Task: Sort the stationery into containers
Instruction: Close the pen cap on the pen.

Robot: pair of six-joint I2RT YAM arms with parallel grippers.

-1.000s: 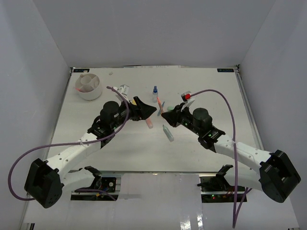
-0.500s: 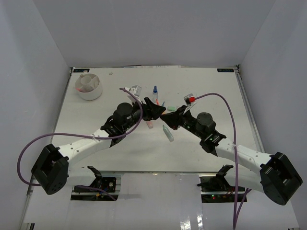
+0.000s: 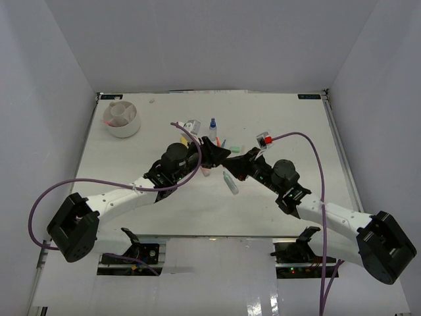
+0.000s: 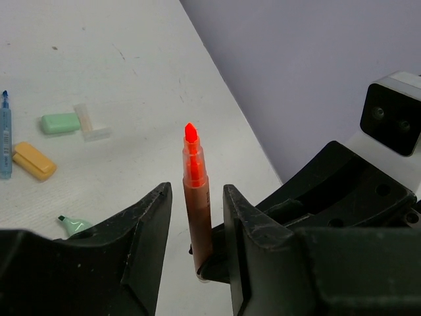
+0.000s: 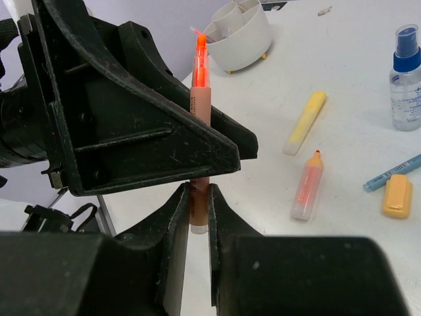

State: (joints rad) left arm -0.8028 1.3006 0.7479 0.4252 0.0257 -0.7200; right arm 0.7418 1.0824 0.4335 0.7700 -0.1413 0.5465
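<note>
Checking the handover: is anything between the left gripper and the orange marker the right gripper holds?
Nothing visible. The orange marker stands upright between the fingers of the left gripper, gripped low by the right gripper.

Seen from above, the left gripper point(image 3: 222, 155) and right gripper point(image 3: 233, 162) meet mid-table and cover most of the orange marker point(image 4: 196, 191) between them. In both wrist views its lower end is hidden behind the right gripper's fingers. A left finger hides most of the teal marker point(image 4: 74, 225). The blue pen point(image 4: 5, 135) runs off the picture's left edge, and the tub point(image 5: 240, 36) is cut off at its far rim.
</note>
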